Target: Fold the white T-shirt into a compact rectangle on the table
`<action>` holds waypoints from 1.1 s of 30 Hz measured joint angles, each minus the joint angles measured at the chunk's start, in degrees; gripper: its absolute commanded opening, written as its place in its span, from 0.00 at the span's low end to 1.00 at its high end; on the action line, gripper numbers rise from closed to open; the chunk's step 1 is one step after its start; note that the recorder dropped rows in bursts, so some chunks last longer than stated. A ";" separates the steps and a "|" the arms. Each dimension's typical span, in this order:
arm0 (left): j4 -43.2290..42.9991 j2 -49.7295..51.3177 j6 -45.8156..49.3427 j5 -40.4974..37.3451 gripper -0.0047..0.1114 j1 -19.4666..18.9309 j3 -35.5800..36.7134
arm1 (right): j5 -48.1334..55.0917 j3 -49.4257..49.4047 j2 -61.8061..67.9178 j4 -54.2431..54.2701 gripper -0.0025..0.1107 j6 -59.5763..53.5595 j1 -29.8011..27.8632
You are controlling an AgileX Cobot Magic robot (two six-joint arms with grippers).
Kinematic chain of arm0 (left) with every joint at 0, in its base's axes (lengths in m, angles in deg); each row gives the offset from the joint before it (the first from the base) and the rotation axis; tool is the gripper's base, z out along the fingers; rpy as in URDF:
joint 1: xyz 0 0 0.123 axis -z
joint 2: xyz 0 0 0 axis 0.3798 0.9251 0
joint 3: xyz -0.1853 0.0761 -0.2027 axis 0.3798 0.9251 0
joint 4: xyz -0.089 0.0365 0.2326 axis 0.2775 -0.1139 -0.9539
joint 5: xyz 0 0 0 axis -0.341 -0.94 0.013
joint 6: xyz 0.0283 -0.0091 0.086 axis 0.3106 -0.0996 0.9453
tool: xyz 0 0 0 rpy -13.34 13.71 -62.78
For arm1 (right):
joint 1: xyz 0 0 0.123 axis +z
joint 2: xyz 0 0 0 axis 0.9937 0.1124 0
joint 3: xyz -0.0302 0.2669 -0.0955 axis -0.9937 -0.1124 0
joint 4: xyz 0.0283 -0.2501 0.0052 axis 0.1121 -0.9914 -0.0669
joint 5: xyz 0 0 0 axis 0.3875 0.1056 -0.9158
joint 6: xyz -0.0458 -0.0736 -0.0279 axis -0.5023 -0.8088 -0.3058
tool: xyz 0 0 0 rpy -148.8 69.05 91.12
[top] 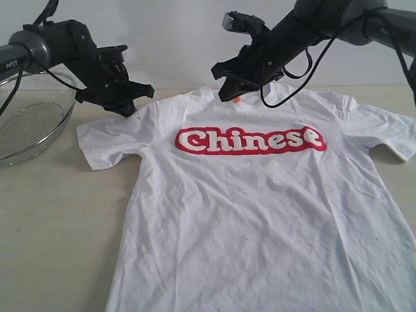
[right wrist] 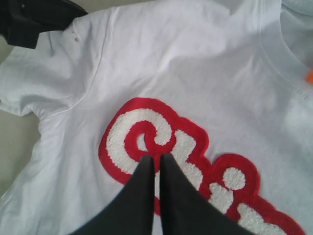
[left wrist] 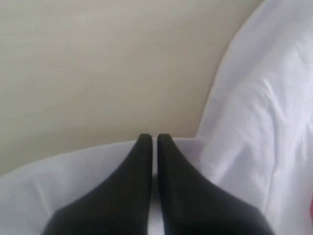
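The white T-shirt (top: 260, 214) lies spread flat and front up on the pale table (top: 58, 221). Its red-outlined "Chinese" lettering (top: 250, 140) faces up, and the orange neck tag (top: 236, 99) shows at the collar. My left gripper (top: 134, 99) hovers shut over the left shoulder and sleeve. In the left wrist view the left gripper (left wrist: 152, 139) has its fingers pressed together above the sleeve edge (left wrist: 73, 171), holding nothing. My right gripper (top: 225, 91) hangs shut above the collar. In the right wrist view the right gripper (right wrist: 156, 159) points over the letter "C" (right wrist: 122, 139), empty.
A round wire-mesh basket (top: 29, 123) stands at the table's left edge, just behind the left arm. Bare tabletop (left wrist: 107, 63) shows beyond the sleeve. The shirt's right sleeve (top: 390, 133) reaches the right edge of the exterior view, and its hem runs off the bottom.
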 measured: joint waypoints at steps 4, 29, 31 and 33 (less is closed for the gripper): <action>-0.02 0.36 0.00 -0.35 0.08 0.05 0.00 | 0.00 0.00 0.00 0.00 0.02 0.00 0.00; -13.63 1.17 -5.61 -2.07 0.08 0.56 -0.02 | 0.10 0.00 0.00 0.00 0.02 0.00 0.00; -14.82 1.17 -7.11 -1.83 0.08 0.56 -0.02 | 0.10 0.00 0.00 0.00 0.02 0.00 0.00; -15.07 1.17 -8.32 -1.56 0.08 0.45 -0.02 | 0.10 0.00 0.00 0.00 0.02 0.00 0.00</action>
